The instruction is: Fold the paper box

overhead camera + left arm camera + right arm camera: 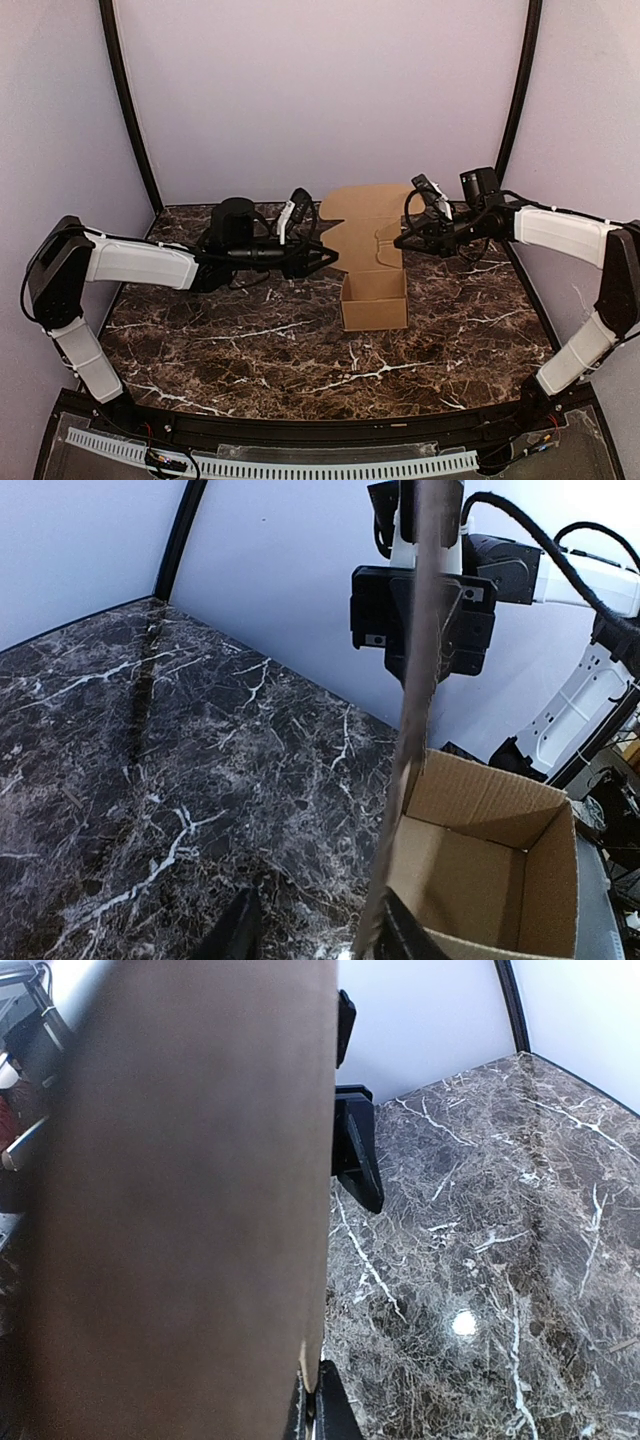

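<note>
The box (375,300) stands on the table (220,350), near the middle, with its open side up. Inside I see only bare cardboard walls and floor. Its flap (362,215) stands upright at the back. The left gripper (328,260) is unclenched: the flap's edge runs between its fingers (235,935), close to one and apart from the other. The right gripper (402,240) is clenched, pinching the flap's other side.

The paper box (374,300) is matt cardboard (table (230,350) glossy marble).
</note>
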